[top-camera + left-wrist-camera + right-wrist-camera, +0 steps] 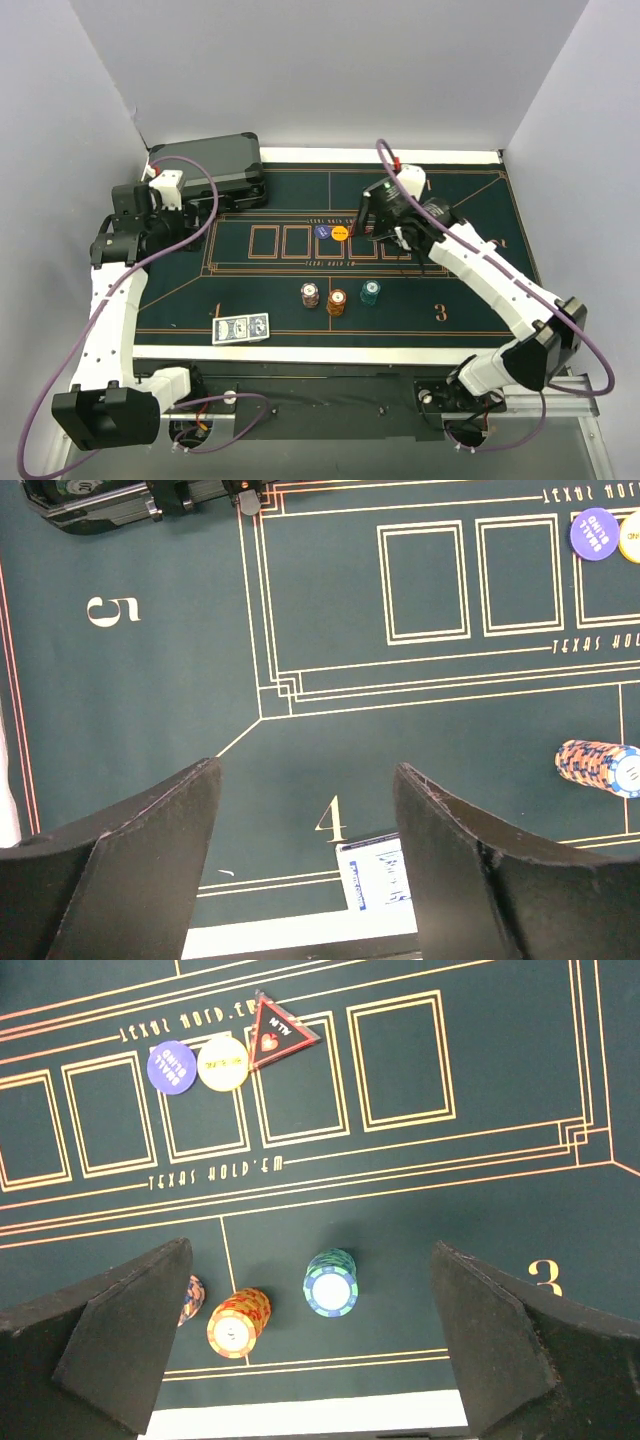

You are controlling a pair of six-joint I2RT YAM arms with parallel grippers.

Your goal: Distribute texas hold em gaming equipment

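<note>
On the green felt mat (470,290), two blue-backed playing cards (240,328) lie side by side near the front left. Three chip stacks stand in a row at the middle front: red-and-blue (310,295), orange (337,301) and teal (372,293). A purple disc (322,232) and a yellow disc (339,234) lie on the card boxes. My left gripper (305,765) hovers open and empty over the "4" mark, with a card (380,875) just below it. High above the teal stack (331,1282) and orange stack (238,1322), my right gripper (310,1245) is open and holds nothing.
A dark grey hard case (215,170) sits at the mat's back left corner, close to the left arm. A red triangular marker (275,1032) lies beside the yellow disc (222,1063). Grey walls close in the left, back and right sides.
</note>
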